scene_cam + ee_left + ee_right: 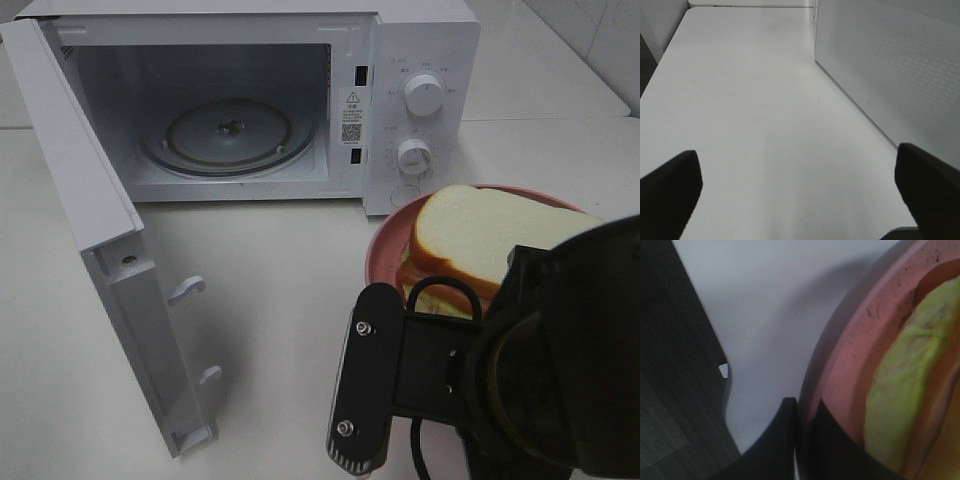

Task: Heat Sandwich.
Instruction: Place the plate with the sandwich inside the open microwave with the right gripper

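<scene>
High view: showing the sandwich [490, 235] lying on the pink plate [385, 250], just past the right arm [420, 380], with the open microwave [415, 125] farther ahead; hiding the left end effector.

Left wrist view: showing the left end effector [796, 152] spread wide over the worktop [740, 100], holding nothing, no sandwich in sight.

Right wrist view: showing the right end effector [799, 402] pinching the pink plate's rim, sandwich just beyond. Judging the right arm nearer.

A plain white desk [280, 300] fills most of the view, matte and evenly lit from above, with only soft shadows. A thin seam [560, 115] crosses it toward the back. Beyond the far right corner is a pale tiled surface [600, 40] with grey joints. Past the desk's edge lies dark grey, faintly textured floor [670, 405].
</scene>
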